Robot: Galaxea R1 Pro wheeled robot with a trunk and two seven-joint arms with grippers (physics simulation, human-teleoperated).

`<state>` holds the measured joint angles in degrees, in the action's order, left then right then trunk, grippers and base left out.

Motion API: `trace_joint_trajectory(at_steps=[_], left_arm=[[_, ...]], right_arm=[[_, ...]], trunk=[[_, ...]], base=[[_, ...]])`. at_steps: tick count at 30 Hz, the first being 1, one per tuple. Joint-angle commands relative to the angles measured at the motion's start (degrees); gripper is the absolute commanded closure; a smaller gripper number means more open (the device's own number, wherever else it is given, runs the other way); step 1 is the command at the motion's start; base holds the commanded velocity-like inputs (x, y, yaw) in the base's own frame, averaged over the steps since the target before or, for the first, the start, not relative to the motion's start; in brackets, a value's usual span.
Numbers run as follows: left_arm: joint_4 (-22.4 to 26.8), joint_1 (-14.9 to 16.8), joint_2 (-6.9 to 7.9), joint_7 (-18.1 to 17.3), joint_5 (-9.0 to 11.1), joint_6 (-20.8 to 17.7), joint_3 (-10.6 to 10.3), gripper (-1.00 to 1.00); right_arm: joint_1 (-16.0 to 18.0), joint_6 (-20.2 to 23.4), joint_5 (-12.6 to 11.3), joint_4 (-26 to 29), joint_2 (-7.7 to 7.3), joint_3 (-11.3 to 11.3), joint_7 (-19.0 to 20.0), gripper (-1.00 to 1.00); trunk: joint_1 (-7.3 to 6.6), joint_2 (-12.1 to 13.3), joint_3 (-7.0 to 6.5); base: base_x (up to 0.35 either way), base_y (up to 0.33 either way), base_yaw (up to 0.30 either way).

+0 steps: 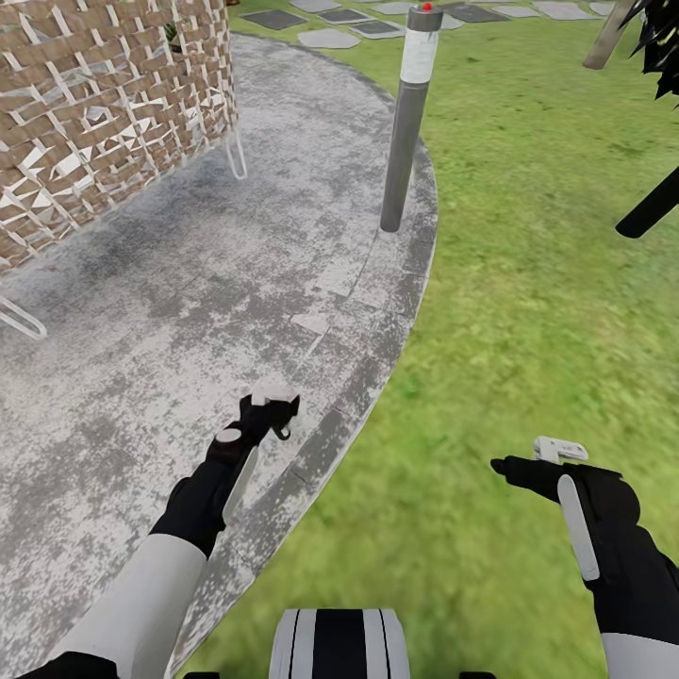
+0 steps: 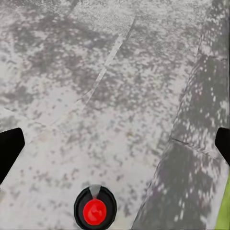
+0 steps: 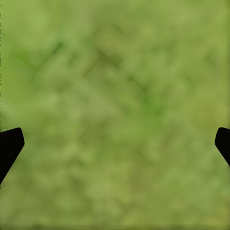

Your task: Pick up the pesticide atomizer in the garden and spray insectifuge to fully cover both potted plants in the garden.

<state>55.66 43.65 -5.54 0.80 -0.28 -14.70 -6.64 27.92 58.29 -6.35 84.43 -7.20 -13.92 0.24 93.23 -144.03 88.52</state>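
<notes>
- Garden lawn [image 1: 528, 283] covers the right half of your head view. It meets the mottled grey paving [image 1: 189, 311] along a curved kerb that runs down between your two arms.
- Left gripper [image 1: 273, 410] hangs over the paving just inside the kerb. In the left wrist view its fingers [image 2: 9, 148] sit at opposite edges, spread wide, with a round black knob low between them and paving [image 2: 115, 96] beyond.
- Right gripper [image 1: 505, 465] is out over the grass. In the right wrist view its fingertips [image 3: 9, 143] are also wide apart and hold nothing, with blurred green lawn [image 3: 115, 105] behind them.
- Grey bollard post [image 1: 404, 132] stands upright on the paving's outer edge. It has a white band and a red cap and is well ahead of both grippers.
- Brown woven lattice structure [image 1: 104, 104] is at the far left of the paving, on thin wire legs [image 1: 236, 156]. A bit of green shows at its top, but you cannot tell what it holds.
- Grey stepping stones [image 1: 330, 38] lie across the grass at the far end.
- Dark palm fronds [image 1: 660, 47] and a slanted trunk [image 1: 608, 38] sit at the far right.
- Round black knob with a red centre [image 2: 95, 209] shows at the edge of the left wrist view; you cannot tell what it is.
</notes>
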Motion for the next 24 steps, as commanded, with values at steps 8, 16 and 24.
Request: trace_joint_trajectory(at_steps=[8,16,24], left_arm=[[0.06,-0.13,0.03,0.12,0.02,2.17,0.29,-1.0],[-0.26,-0.3,0.07,0.11,0.34,6.05,0.31,-1.0],[-0.46,-0.45,0.13,0.15,0.46,6.4,0.39,-1.0]], right_arm=[[0.03,0.24,-0.24,0.04,-0.04,-0.06,-0.01,-1.0],[0.03,0.24,-0.24,0.04,-0.03,-0.06,-0.06,-1.0],[0.03,0.24,-0.33,0.04,-0.07,-0.06,-0.06,-1.0]], trunk=[[-0.01,-0.01,0.19],[0.07,-0.05,1.53],[0.15,-0.09,2.36]], base=[[0.0,0.0,0.0],[0.0,0.0,0.0],[0.0,0.0,0.0]])
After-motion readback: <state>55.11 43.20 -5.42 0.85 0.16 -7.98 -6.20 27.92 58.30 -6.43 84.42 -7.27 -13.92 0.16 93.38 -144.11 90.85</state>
